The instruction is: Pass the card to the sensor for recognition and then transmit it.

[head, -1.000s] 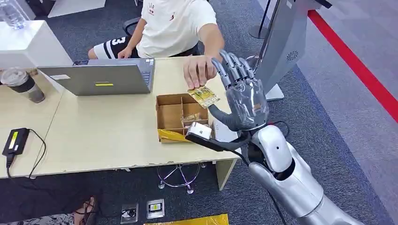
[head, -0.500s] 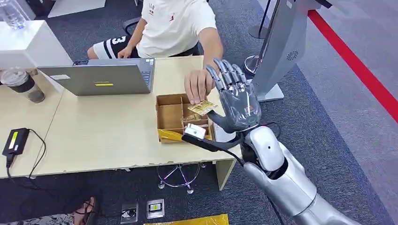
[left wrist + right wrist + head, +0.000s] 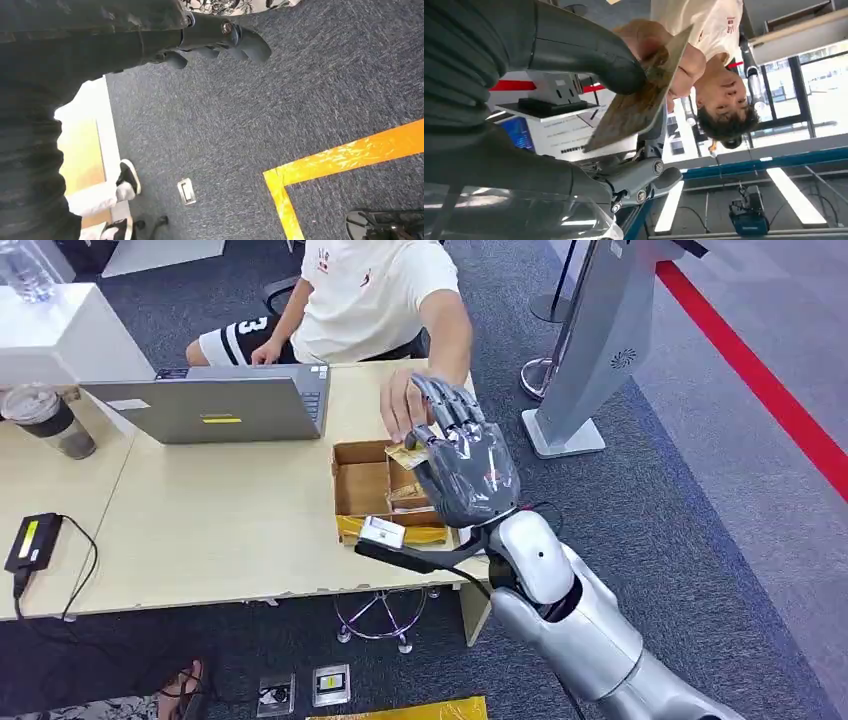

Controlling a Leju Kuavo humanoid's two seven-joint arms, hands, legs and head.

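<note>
While the right hand (image 3: 462, 465) pinches the card (image 3: 404, 454) between thumb and fingers above the cardboard box (image 3: 365, 488), it hides most of it (a person's hand (image 3: 402, 405) touches the card too). Behind stands the laptop (image 3: 215, 405); whether the left hand (image 3: 220, 42) holds anything, I cannot tell.

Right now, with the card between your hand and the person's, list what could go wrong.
1. Both the right hand and the person's hand are on the card; if either lets go or pulls too soon, it may drop into the box below.
2. The thumb seems to cover just one end of the card, so the grip could slip.
3. The fingers are close to the person's hand and could pinch it.
</note>
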